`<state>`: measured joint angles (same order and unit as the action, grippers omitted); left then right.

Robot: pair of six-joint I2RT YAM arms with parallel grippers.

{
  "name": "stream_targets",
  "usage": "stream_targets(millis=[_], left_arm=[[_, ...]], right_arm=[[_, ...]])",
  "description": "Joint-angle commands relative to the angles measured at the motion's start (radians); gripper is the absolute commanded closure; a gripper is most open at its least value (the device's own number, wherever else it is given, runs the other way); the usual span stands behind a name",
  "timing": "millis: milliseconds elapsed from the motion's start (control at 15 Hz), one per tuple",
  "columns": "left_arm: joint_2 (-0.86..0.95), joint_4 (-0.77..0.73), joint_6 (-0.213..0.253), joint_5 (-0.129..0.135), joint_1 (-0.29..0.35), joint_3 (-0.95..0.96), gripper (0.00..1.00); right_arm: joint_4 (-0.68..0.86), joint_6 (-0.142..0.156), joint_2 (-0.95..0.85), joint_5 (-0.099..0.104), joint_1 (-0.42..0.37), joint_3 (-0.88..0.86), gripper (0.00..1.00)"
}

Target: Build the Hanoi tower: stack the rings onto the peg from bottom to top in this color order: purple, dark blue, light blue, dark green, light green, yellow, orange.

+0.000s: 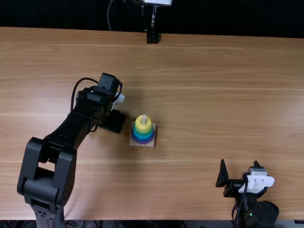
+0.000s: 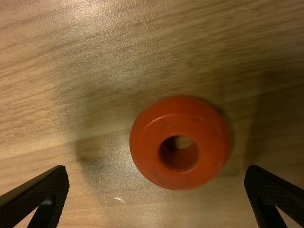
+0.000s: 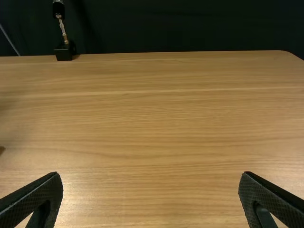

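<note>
My left gripper point(image 1: 113, 121) is low over the table, just left of the wooden base point(image 1: 134, 142) with the peg point(image 1: 144, 119). Stacked around the peg are a yellow ring point(image 1: 143, 127) on top, green and blue bands, and a purple ring point(image 1: 143, 141) at the bottom. In the left wrist view, the orange ring point(image 2: 209, 147) lies flat on the table between the spread fingers of my left gripper point(image 2: 156, 172), touching neither. Near the table's front edge at right, my right gripper point(image 1: 239, 167) is open; the right wrist view has bare wood between the fingers of my right gripper point(image 3: 150, 175).
A black stand point(image 1: 152, 37) is at the table's far edge, left of the top view's right half. The tabletop point(image 1: 204, 95) extends to the right of the peg base, which sits close beside the left gripper.
</note>
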<state>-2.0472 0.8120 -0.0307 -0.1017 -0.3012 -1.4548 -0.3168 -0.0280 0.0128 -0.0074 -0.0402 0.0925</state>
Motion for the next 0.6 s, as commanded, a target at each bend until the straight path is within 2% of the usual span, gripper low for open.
stream_targets(millis=[0, 333, 533], left_arm=[[-0.013, -0.002, -0.006, 0.000, 0.008, -0.039, 0.00], [-0.007, -0.050, -0.010, 0.002, 0.010, -0.050, 0.00], [-0.007, -0.055, -0.071, 0.004, 0.010, -0.056, 0.00]], right_arm=[[-0.073, -0.001, -0.013, 0.002, -0.009, -0.077, 0.00], [-0.073, -0.001, -0.013, 0.002, -0.009, -0.077, 0.00], [-0.073, -0.001, -0.013, 0.002, -0.009, -0.077, 0.00]])
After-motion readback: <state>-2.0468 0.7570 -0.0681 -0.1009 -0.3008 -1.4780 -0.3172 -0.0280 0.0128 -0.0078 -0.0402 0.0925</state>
